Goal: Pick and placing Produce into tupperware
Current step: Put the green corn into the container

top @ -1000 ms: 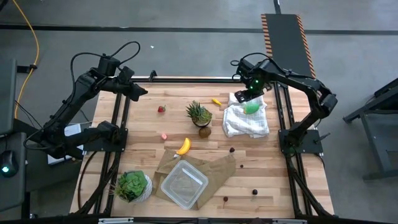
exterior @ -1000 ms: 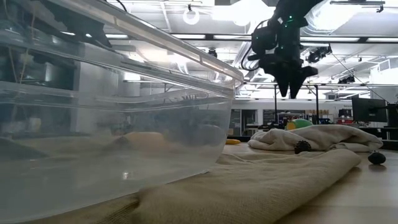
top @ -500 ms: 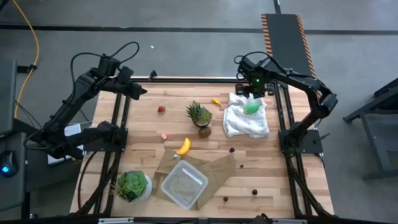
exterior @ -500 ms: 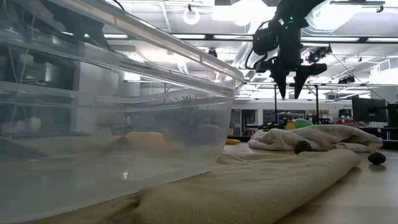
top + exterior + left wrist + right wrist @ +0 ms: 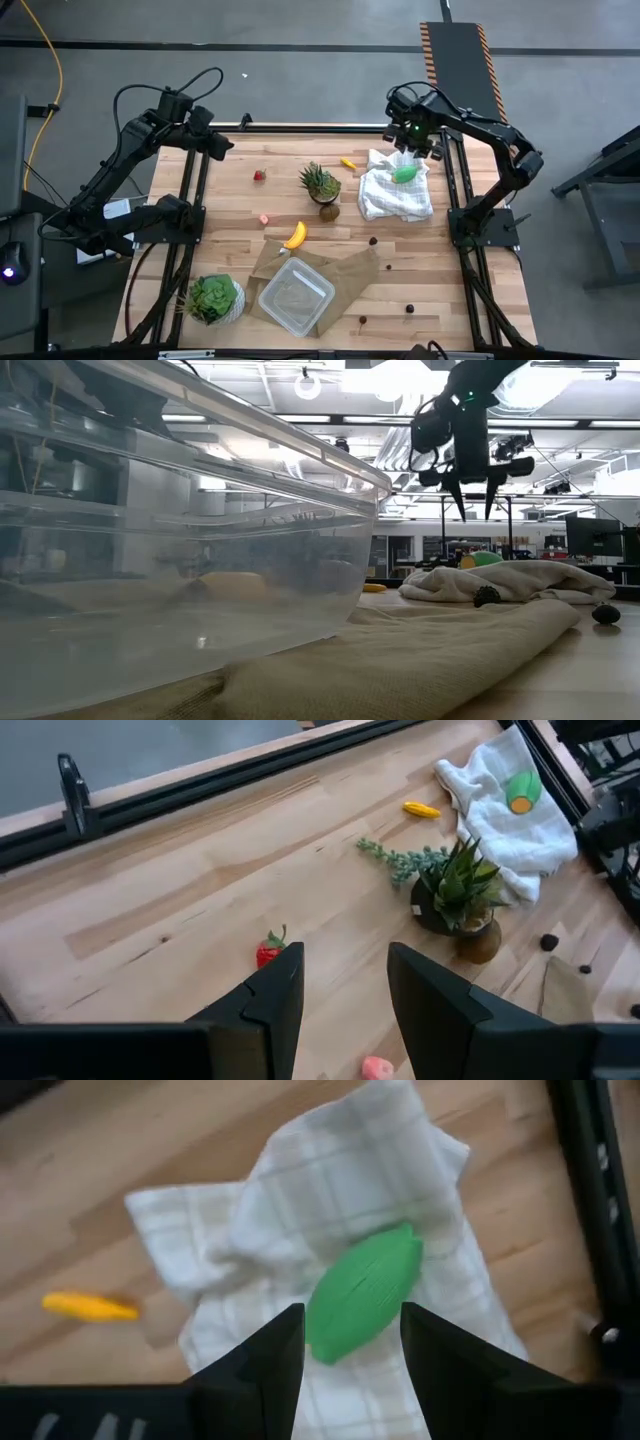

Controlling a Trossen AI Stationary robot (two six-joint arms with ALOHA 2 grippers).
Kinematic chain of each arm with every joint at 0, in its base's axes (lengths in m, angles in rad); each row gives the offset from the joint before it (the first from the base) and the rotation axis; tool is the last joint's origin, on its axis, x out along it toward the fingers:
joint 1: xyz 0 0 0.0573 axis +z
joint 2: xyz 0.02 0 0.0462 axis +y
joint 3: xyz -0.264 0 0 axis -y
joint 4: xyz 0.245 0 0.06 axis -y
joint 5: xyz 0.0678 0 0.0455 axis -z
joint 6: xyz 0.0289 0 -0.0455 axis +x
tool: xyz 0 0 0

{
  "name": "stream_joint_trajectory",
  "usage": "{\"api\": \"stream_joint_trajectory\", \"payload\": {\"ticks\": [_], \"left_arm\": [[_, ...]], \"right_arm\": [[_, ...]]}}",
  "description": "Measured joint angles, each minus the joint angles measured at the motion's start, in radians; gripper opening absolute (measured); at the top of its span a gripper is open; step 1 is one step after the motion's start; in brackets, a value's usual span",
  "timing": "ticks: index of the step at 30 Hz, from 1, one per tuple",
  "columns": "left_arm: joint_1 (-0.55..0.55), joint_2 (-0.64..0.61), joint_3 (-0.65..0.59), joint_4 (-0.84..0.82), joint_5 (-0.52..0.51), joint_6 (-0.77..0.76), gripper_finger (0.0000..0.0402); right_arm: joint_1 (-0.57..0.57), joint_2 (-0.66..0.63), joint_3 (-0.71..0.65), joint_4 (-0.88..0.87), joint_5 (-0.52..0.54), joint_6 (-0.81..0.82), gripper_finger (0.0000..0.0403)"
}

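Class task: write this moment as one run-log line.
right gripper: open, above green oval on white cloth | left gripper: open, waiting | tupperware: empty

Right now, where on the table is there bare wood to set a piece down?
Bare wood: the left strip beside the strawberry, and the near-right corner past the brown cloth, dotted by small dark pieces. Crowded: the middle, around the spiky plant, kiwi and banana, and the cloth.

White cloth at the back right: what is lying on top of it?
A green oval toy lies on the white cloth, with the open right gripper above it. Anything under the cloth's folds is hidden.
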Motion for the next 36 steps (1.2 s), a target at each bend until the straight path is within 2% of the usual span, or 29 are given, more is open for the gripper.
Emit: {"api": "stream_joint_trajectory", "payload": {"ticks": [5,13,16,25,31,36], "left_arm": [[0.0,0.0,0.0,-0.049,-0.004,0.044,0.0134],[0.0,0.0,0.0,-0.076,-0.006,0.064,0.0134],[0.0,0.0,0.0,-0.097,-0.006,0.065,0.0134],[0.0,0.0,0.0,-0.123,-0.008,0.089,0.0134],[0.0,0.0,0.0,-0.123,-0.022,0.089,0.0134],[0.0,0.0,0.0,-0.123,-0.023,0.089,0.0134]], "right_arm": [[0.02,0.001,-0.038,0.007,-0.051,0.08,0.0168],[0.042,0.001,-0.091,0.015,-0.037,0.205,0.0249],[0.046,0.001,-0.115,0.026,-0.033,0.253,0.0267],[0.035,0.001,-0.208,0.189,-0.05,0.319,0.0271],[0.03,0.001,-0.262,0.205,-0.069,0.353,0.0271],[0.031,0.001,-0.325,0.308,-0.087,0.362,0.0271]]}}
